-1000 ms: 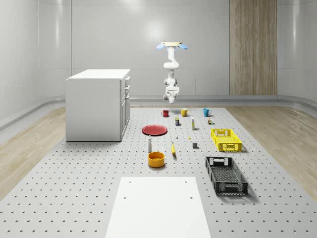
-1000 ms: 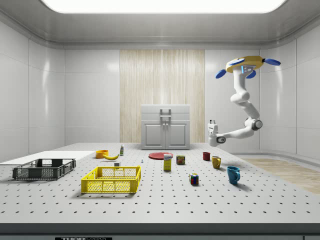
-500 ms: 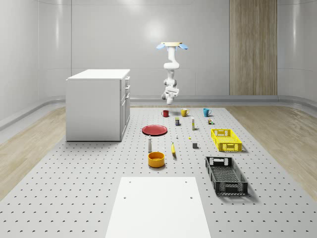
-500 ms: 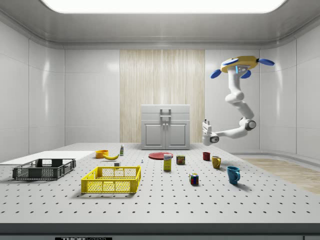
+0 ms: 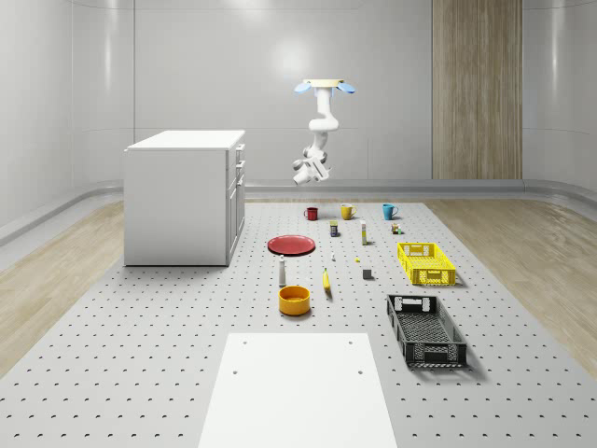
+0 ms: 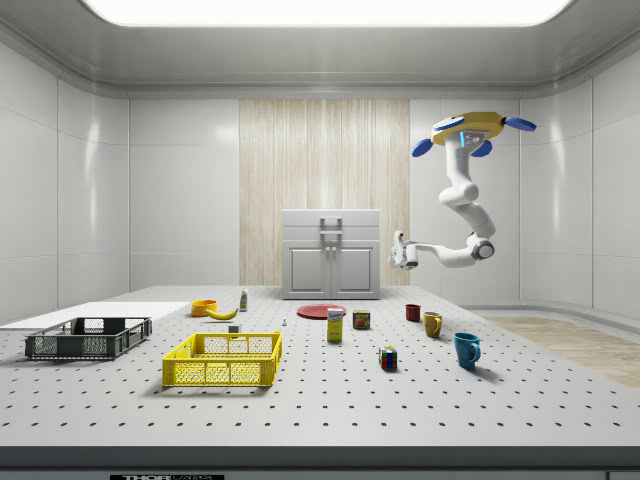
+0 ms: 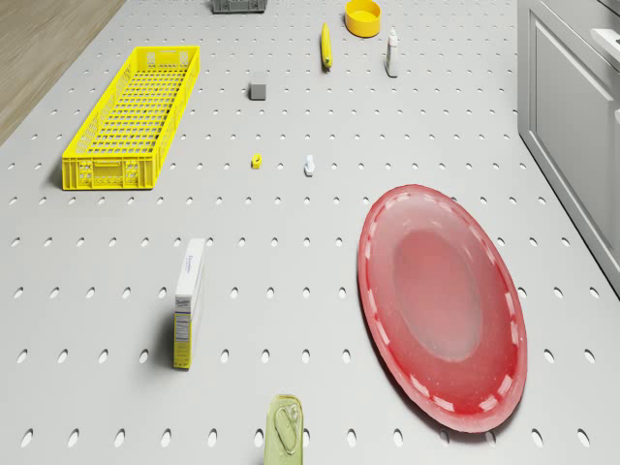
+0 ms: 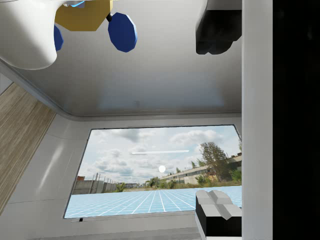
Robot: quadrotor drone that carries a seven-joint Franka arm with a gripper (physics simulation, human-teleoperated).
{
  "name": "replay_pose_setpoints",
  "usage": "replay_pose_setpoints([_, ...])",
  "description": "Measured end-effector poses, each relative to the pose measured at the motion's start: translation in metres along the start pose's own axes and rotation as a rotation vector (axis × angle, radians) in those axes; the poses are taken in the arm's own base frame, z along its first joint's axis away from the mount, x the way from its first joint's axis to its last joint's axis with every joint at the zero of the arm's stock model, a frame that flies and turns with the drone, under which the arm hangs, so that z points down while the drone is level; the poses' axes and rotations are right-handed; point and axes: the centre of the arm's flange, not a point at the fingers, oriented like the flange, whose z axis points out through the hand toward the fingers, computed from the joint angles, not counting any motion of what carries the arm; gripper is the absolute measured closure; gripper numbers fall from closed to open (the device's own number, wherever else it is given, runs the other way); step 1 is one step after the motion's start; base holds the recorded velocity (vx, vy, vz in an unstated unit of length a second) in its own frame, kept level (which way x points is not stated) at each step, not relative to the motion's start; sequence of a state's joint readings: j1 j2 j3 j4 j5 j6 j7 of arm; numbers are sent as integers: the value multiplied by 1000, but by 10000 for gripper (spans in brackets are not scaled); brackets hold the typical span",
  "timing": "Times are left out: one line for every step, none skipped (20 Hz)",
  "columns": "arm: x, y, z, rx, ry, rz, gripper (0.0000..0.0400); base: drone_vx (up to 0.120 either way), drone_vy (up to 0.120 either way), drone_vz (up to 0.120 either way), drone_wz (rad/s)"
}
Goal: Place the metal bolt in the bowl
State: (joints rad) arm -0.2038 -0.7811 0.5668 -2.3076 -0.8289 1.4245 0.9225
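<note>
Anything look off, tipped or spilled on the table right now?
Nothing looks spilled or damaged. The red plate, yellow crate, bowl and small metal bolt lie apart. The drone hovers high, its gripper well above them.

- Drone (image 5: 326, 87) hovers above the floor's far edge, gripper (image 6: 397, 250) held well above the cups.
- Bowl (image 5: 294, 300) sits nearer the near edge, bottle (image 5: 282, 272) just behind it.
- Small item, probably the bolt (image 7: 309, 166), lies between plate (image 7: 441, 302) and basket (image 7: 136, 116).
</note>
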Motion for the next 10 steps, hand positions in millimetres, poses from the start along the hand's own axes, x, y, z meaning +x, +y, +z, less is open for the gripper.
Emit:
replay_pose_setpoints([-12, -12, 2, -118, 118, -4, 0, 120, 0, -120, 0])
replay_pose_setpoints([-24, -23, 6, -240, 240, -7, 0, 120, 0, -120, 0])
replay_pose_setpoints([-35, -34, 13, -364, 362, -11, 0, 120, 0, -120, 0])
replay_pose_setpoints([-45, -44, 23, -484, 482, -15, 0, 120, 0, -120, 0])
replay_pose_setpoints([-53, -52, 34, -599, 596, -18, 0, 120, 0, -120, 0])
replay_pose_setpoints([-59, -58, 46, -705, 701, -22, 0, 120, 0, -120, 0])
replay_pose_setpoints([-64, -62, 57, -800, 796, -25, 0, 120, 0, -120, 0])
replay_pose_setpoints([-67, -65, 68, -884, 880, -28, 0, 120, 0, -120, 0])
replay_pose_setpoints([-70, -67, 78, -958, 953, -31, 0, 120, 0, -120, 0])
replay_pose_setpoints([-71, -68, 87, -1020, 1016, -33, 0, 120, 0, -120, 0])
